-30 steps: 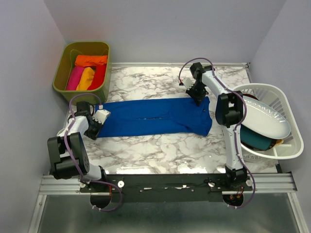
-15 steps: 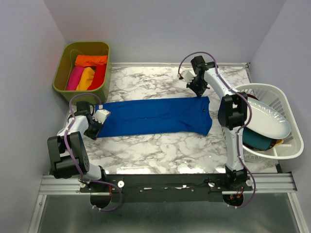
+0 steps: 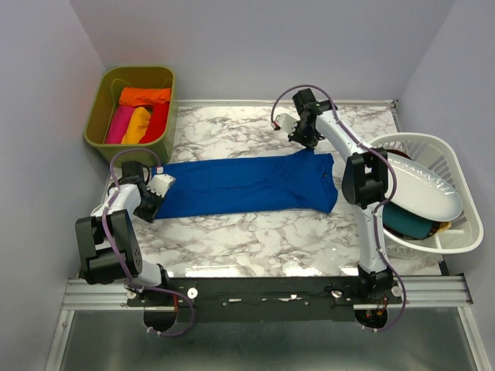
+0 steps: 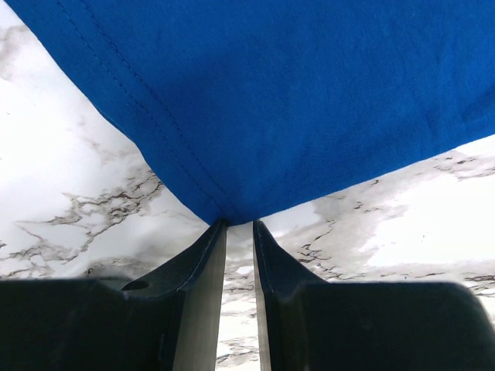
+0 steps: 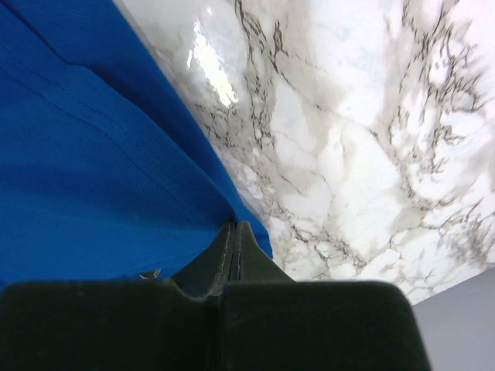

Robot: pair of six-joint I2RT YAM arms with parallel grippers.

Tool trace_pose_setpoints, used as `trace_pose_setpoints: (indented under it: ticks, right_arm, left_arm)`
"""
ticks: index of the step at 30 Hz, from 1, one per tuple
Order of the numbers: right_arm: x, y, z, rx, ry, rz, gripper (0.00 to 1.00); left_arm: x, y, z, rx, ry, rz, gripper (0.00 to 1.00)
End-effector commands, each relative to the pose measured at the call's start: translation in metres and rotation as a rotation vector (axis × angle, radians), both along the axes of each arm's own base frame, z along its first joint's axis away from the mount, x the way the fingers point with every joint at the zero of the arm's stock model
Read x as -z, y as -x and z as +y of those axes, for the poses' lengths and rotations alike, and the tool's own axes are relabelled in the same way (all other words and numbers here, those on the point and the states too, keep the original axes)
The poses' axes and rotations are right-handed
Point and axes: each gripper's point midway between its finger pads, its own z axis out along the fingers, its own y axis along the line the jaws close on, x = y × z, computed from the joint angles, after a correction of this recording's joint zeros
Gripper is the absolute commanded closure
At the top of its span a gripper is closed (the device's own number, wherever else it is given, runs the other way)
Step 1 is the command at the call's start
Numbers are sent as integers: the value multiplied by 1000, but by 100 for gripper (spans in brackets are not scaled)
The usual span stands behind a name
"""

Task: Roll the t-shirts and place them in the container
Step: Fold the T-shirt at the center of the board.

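Compared with a second ago, the right gripper (image 3: 310,143) is sitting further back and to the left. It was parked on the far right corner of the blue t-shirt (image 3: 247,185), and now it's hovering just past that far edge, with the edge peaking up a little towards it. Its jaws are fully pressed together now. In the right wrist view (image 5: 234,226) the hem of the shirt (image 5: 93,170) is running right into the tips, so it's looking like it's pinching that edge.

The left gripper (image 3: 152,202) isn't budging. It's at the left end of the shirt, jaws nearly closed with a thin slit between them (image 4: 238,224), and the corner of the cloth (image 4: 271,100) is tapering to a point right in the tips.

The shirt itself is lying as a long folded strip across the marble table (image 3: 232,247).

Hard to see:
- No chest graphic is showing, only plain blue.
- Both wrist views are cutting the shirt off.
- The orange (image 3: 145,96), pink (image 3: 120,124), yellow (image 3: 139,124) and red (image 3: 158,122) shirts are bunched in the green bin (image 3: 100,131), so their shapes are anyone's guess.
- The teal dish (image 3: 406,220) is mostly hiding under the white plate (image 3: 425,189) in the white basket (image 3: 456,232).
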Motion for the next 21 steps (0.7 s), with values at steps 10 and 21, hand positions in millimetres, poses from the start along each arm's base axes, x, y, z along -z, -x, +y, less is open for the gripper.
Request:
trace_pose_setpoints:
  ticks: [10,21]
  right_arm:
    - [-41,-12,44,-195,-54,-158,99]
    - [-74,67,15,76,-225,-64,35]
  left_arm:
    - [25,25,14,3,-74,90,70]
    - [21,21,16,15,-82,84,70]
